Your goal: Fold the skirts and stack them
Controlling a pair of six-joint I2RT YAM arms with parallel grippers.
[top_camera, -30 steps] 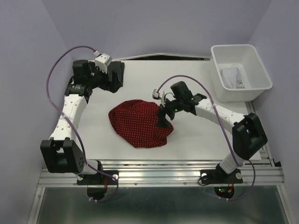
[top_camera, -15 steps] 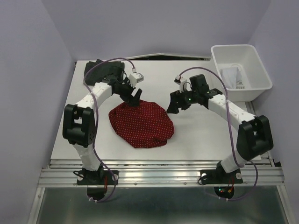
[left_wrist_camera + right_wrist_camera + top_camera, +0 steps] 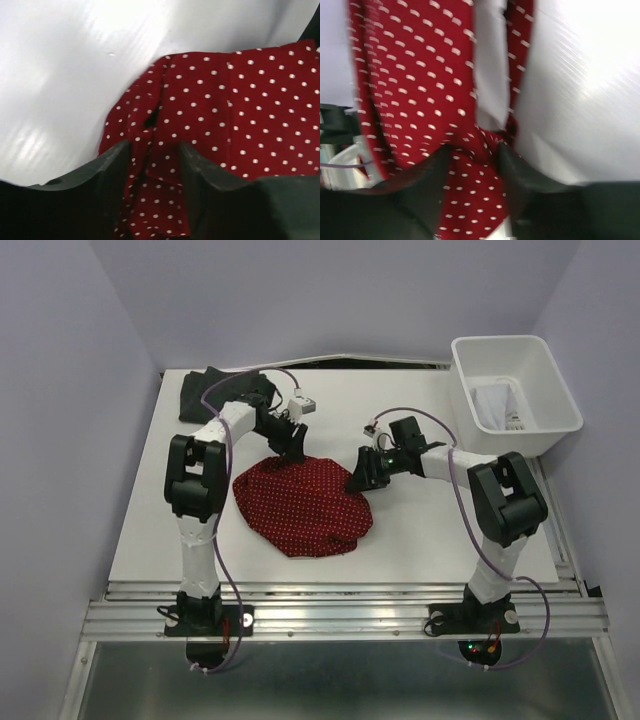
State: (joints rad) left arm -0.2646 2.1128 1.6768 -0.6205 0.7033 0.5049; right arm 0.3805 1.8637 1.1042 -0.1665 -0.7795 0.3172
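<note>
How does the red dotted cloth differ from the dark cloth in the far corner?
The red white-dotted skirt lies spread mid-table; the dark charcoal skirt lies folded in the far left corner. The left gripper and right gripper straddle the red skirt's far edge; neither is at the dark one. Both are soft cloth on the white table.
</note>
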